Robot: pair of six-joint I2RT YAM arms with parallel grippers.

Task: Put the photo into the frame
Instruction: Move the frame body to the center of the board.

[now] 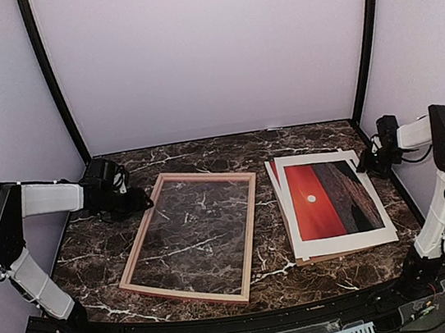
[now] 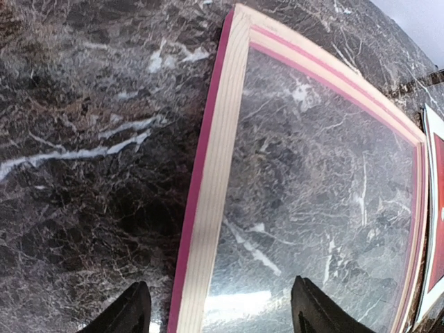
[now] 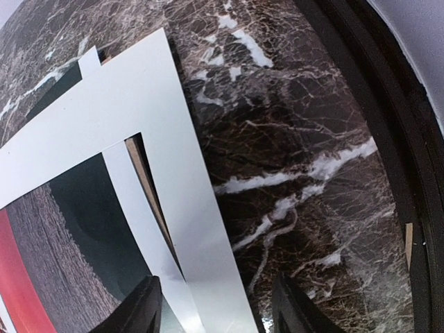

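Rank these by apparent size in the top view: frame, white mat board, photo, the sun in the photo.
1. frame
2. white mat board
3. photo, visible part only, since the mat covers its edges
4. sun

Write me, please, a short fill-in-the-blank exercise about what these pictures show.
The frame lies flat on the dark ____ table.
The photo shows a small white ____ in a red-orange sky.
A ____ mat board lies over the photo's edges.
The left pincer is ____ and holds nothing.
Missing words: marble; sun; white; open.
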